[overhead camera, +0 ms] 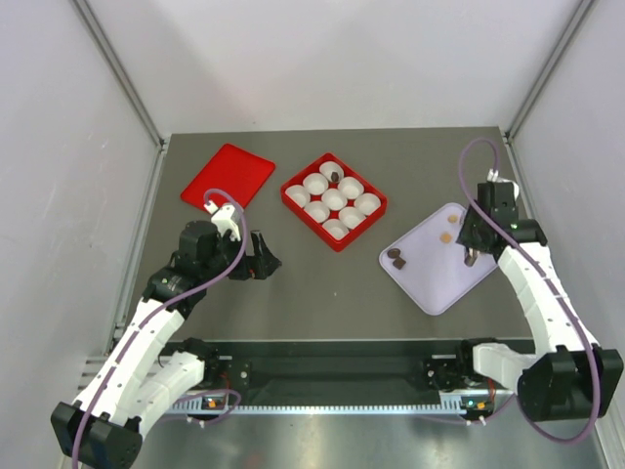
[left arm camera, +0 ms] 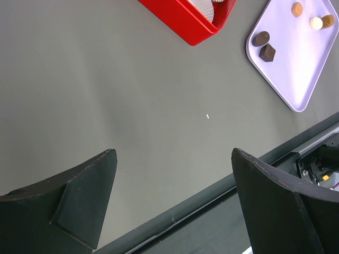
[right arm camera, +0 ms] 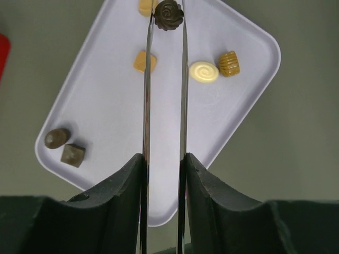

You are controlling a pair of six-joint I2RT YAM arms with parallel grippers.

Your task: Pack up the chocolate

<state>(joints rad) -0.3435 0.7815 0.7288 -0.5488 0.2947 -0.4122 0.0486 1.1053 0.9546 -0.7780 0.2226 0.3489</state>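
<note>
R gripper (right arm camera: 166, 21) pinches dark choc (right arm camera: 169, 13) at tray (right arm camera: 106, 79); L gripper (left arm camera: 174, 154) wide open.

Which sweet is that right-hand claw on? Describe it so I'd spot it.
Find the lilac tray right of the red box. In the right gripper's pinch sits a rose-shaped chocolate: dark brown and swirled, unlike the tan square and cream disc beside it.

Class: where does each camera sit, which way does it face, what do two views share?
Top external: above, behind, looking down at table; left arm, right arm show.
Left wrist: low, facing bare table; open left gripper shows.
Right wrist: above tray, looking down; right gripper pinching dark chocolate.
Shared: both wrist views show the tray.
</note>
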